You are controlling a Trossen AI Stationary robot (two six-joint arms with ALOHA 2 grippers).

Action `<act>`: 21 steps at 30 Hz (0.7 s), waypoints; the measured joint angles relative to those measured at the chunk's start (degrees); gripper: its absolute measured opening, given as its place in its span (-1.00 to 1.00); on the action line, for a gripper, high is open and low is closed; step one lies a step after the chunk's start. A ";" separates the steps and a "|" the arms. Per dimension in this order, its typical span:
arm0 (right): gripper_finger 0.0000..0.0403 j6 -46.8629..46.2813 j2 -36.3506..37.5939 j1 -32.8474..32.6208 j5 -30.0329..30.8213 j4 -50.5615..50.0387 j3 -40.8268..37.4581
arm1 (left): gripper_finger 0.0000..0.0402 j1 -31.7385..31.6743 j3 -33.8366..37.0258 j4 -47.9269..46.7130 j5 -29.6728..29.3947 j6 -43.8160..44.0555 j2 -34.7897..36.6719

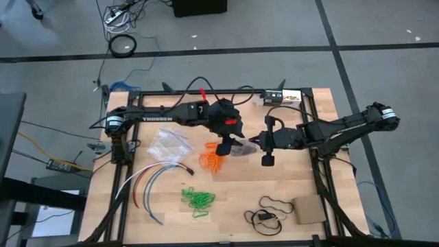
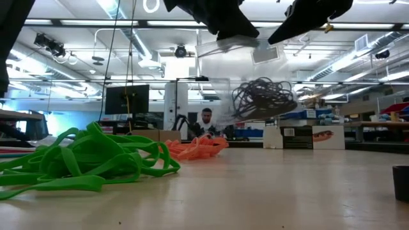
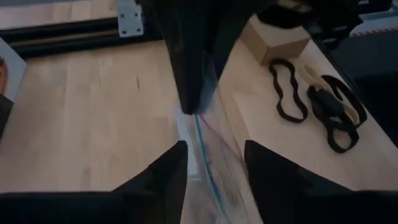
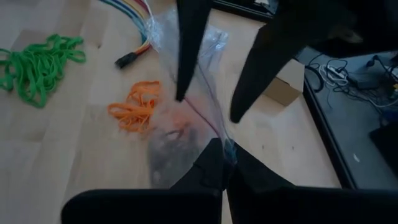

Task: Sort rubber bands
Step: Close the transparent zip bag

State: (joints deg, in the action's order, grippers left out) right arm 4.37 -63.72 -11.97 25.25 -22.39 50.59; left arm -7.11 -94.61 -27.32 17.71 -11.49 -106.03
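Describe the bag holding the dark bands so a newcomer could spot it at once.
Start at the wooden table and go to its middle, where both arms meet. Hanging there above the orange rubber bands is a clear plastic bag with dark rubber bands bunched inside. The other clear bag lies flat.

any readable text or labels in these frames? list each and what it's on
"TROSSEN": white lettering on the left arm, high view.
Printed card at the table's far edge: too small to read.
Boxes and signs in the room behind, low view: too blurred to read.
Nothing readable in either wrist view.
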 joint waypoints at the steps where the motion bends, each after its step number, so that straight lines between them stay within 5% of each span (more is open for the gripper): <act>1: -1.00 -0.25 0.00 0.17 -0.03 0.01 0.00 | -0.17 0.06 0.00 0.39 -0.01 -0.03 -0.24; 12: -1.00 -0.43 0.01 0.85 -0.99 0.04 0.00 | -0.21 0.37 0.00 3.07 -1.78 1.99 -2.14; 21: -1.00 -0.34 0.02 0.94 -0.96 -0.15 -0.02 | -0.91 -0.15 0.00 2.47 -2.49 1.36 -2.92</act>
State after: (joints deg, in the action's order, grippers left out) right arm 4.03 -63.70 -11.03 24.28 -22.54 50.57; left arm -7.27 -94.61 -24.85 15.21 -10.13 -108.95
